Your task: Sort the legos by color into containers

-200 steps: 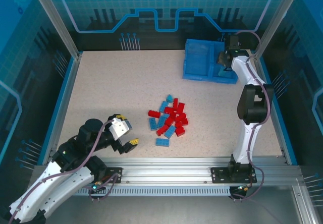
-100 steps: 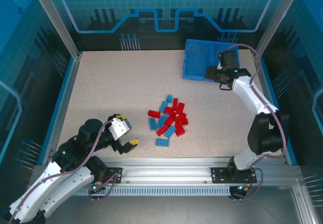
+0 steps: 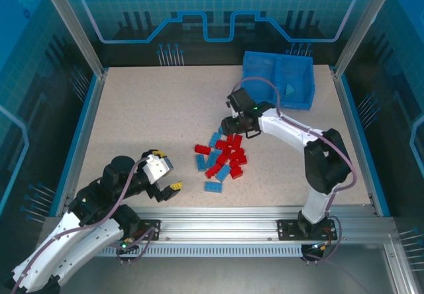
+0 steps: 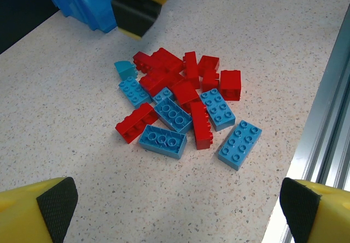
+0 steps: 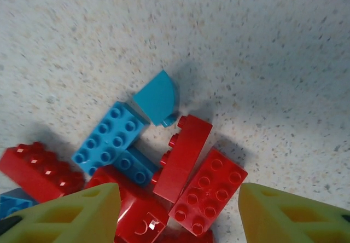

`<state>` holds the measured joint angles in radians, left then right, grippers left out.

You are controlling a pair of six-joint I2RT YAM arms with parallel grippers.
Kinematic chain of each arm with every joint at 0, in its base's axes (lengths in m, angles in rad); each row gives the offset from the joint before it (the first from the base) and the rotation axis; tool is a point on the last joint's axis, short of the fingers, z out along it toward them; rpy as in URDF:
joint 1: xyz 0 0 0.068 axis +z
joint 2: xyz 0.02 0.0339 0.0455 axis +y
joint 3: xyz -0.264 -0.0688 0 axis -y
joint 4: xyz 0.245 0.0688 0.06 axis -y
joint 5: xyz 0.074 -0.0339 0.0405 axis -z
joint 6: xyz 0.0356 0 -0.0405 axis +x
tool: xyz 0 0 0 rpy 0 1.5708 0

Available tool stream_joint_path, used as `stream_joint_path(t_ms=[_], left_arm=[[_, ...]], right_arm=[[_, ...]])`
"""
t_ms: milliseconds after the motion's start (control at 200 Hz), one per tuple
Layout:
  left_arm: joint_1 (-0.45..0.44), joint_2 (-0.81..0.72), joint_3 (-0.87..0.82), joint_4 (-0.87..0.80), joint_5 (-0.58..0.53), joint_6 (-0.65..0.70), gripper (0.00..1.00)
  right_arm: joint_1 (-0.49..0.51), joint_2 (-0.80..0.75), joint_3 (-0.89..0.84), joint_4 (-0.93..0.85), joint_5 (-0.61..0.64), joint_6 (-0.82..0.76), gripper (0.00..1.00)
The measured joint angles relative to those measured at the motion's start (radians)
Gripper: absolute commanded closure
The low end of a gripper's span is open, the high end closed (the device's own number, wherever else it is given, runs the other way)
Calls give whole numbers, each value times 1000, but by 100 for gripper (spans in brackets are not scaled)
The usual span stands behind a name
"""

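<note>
A pale speckled bench point(image 3: 146, 122) sits inside blue-lit enclosure walls. Red and light blue legos point(image 3: 222, 156) lie heaped at the centre of the top view, well apart from the blue 2-compartment bin point(image 3: 278, 81) at upper right. The right end effector point(image 3: 230, 127) hangs over the heap's upper edge, fingers spread, pinching nothing. The left end effector point(image 3: 169, 173), at lower left, gapes wide and empty.

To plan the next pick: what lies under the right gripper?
Under the open right gripper lie red legos, blue legos and a curved teal piece. The red ones partly cover a blue one; the rest of it is hidden.
</note>
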<state>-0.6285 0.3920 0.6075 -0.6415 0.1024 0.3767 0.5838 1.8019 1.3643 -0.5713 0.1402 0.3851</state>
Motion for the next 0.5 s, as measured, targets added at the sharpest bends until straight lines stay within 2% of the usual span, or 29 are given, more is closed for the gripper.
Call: stream_joint_path(t_ms=[255, 500], left_arm=[[0, -1, 0, 0, 0, 0, 1], [0, -8, -1, 0, 0, 1, 1]], right_arm=[[42, 148, 72, -24, 60, 24, 53], [56, 242, 142, -51, 153, 43, 52]])
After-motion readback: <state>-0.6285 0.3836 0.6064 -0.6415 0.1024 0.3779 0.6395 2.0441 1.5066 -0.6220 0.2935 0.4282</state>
